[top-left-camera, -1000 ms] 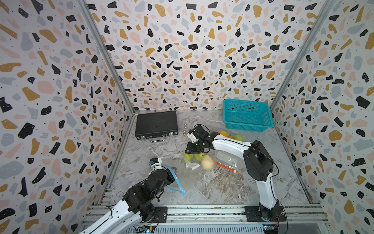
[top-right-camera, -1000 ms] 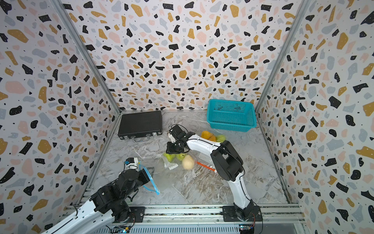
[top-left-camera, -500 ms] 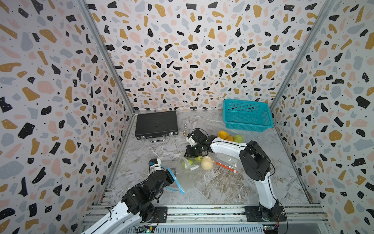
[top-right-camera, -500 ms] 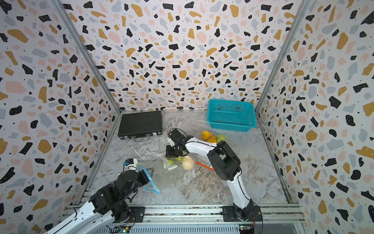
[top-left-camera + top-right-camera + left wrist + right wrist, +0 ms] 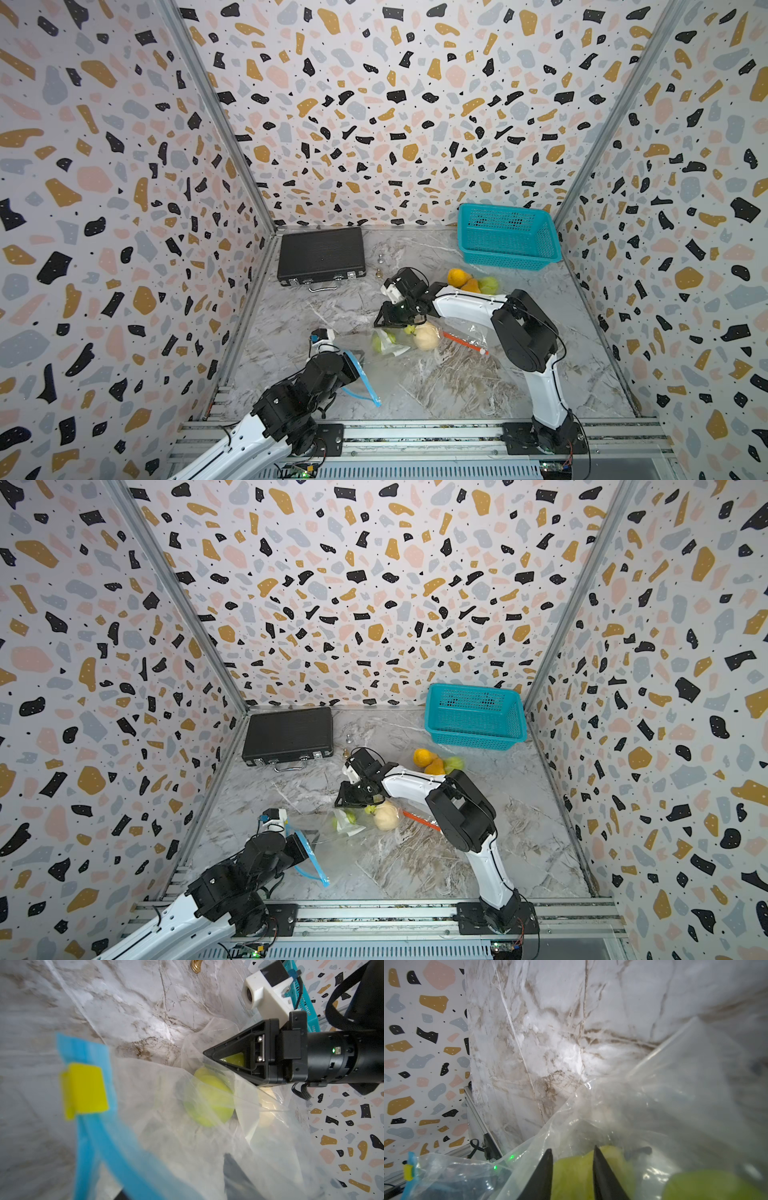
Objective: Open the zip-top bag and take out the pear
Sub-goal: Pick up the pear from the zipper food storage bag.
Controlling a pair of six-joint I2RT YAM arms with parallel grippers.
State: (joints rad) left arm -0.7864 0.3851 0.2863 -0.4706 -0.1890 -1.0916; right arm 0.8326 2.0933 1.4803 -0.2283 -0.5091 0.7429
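Your right gripper (image 5: pixel 572 1150), jaws parted, is at the green pear (image 5: pixel 207 1099) inside the zip-top bag (image 5: pixel 166 1147). Its film and a tan fruit (image 5: pixel 427 337) crowd it. Your left gripper (image 5: pixel 353 365) sits at the blue zip (image 5: pixel 99 1126); whether its jaws grip, you cannot tell.

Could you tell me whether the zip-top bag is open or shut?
Open: its blue zip strip parts into two bands past the yellow slider.

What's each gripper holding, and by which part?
Left gripper holds the zip-top bag by its blue zip rim. Right gripper straddles the green pear; whether it grips cannot be told.
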